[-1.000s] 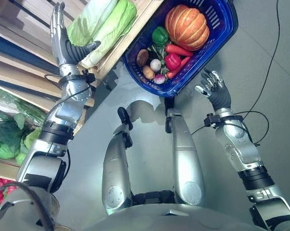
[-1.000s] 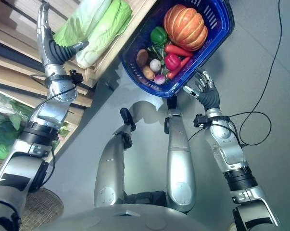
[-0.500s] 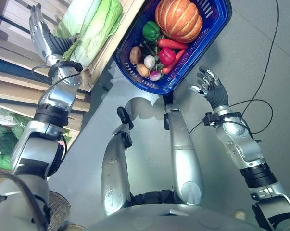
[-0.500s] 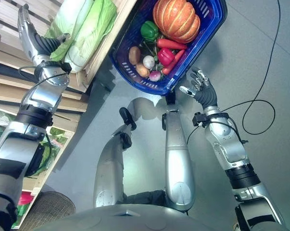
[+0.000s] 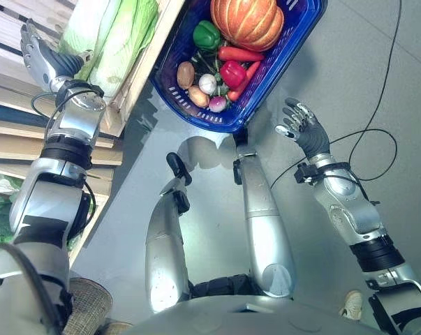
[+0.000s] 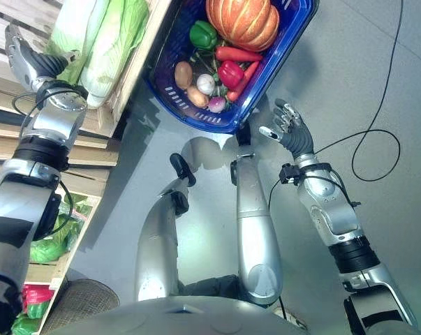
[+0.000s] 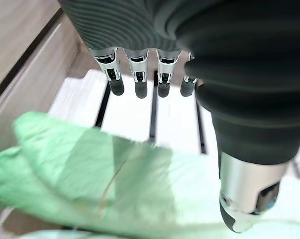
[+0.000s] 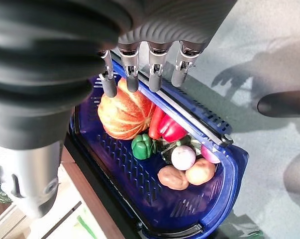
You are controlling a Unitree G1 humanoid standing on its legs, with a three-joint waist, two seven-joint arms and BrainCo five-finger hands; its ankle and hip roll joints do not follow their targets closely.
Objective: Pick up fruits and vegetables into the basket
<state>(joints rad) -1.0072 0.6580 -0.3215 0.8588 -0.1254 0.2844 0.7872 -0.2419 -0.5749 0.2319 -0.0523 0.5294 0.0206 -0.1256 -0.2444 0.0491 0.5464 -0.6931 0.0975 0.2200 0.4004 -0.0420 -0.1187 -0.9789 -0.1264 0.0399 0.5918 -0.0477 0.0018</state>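
Observation:
A blue basket (image 5: pixel 276 66) stands on the grey floor against the wooden shelf. In it lie an orange pumpkin (image 5: pixel 246 22), a green pepper (image 5: pixel 206 35), a red pepper (image 5: pixel 232 72), a carrot (image 5: pixel 239 54), potatoes (image 5: pixel 186 73) and small round bulbs. Two pale green cabbages (image 5: pixel 116 38) lie in the wooden crate (image 5: pixel 137 77) beside the basket. My left hand (image 5: pixel 42 59) is open just left of the cabbages, its fingers (image 7: pixel 138 74) straight over the crate's slats and the thumb (image 7: pixel 247 199) by a cabbage leaf (image 7: pixel 120 184). My right hand (image 5: pixel 304 129) hovers open and empty right of the basket's near rim (image 8: pixel 199 124).
Lower wooden shelves on the left hold leafy greens (image 6: pixel 46 244) and something red (image 6: pixel 32 296). A woven round mat or basket (image 5: pixel 84 310) sits on the floor at the lower left. Bare grey floor stretches to the right of the basket.
The whole view has shifted, so the camera moved. My left hand has moved left off the cabbage and lower along its side. The right hand stays open near the basket.

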